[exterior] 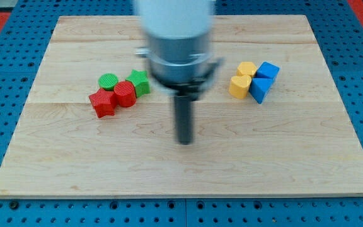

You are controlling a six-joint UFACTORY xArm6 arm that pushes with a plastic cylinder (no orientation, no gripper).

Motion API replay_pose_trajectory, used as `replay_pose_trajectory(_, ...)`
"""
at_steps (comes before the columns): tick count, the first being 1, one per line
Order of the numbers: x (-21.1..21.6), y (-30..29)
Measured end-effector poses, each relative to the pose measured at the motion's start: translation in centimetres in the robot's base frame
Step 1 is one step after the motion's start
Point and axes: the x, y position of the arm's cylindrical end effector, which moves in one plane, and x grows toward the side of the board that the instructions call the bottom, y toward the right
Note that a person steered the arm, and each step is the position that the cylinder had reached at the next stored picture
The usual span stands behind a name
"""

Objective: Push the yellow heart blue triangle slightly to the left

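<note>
1. The yellow heart (238,86) and the blue triangle (259,90) are found in the upper right of the frame, side by side and touching, the heart on the left, the triangle on the right.
2. Two further blocks are pressed against them from above: a second yellow block (247,68), of a rounded shape not clearly made out, and a blue cube (268,69). The four form one tight cluster.
3. The surface (181,164) is a pale wooden board. A separate group lies left of centre: a green round block (108,81), a green star (140,82), a red round block (124,94) and a red star (103,104).
4. My tip (184,142) is seen near the middle of the frame, below and to the left of the yellow heart and well apart from it; nothing is touched.
5. No fingers are carried by this arm, so no open or closed state can be told; only pushing is possible.
6. The pair is judged to be light, rigid and easily slid on the smooth wood. No hold can be taken; contact is best made on the triangle's right side, so that the triangle bears on the heart.
7. An off-centre push is likely to spin the triangle or split the pair, and the two upper blocks may be dragged along.
</note>
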Motion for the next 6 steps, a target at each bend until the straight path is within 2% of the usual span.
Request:
replay_pose_trajectory(1,-2.9,11.3)
replay_pose_trajectory(2,-8.0,16.1)
replay_pose_trajectory(3,-9.5,10.6)
replay_pose_trajectory(4,-9.1,2.6)
replay_pose_trajectory(5,-10.7,1.0)
replay_pose_trajectory(6,-13.7,3.8)
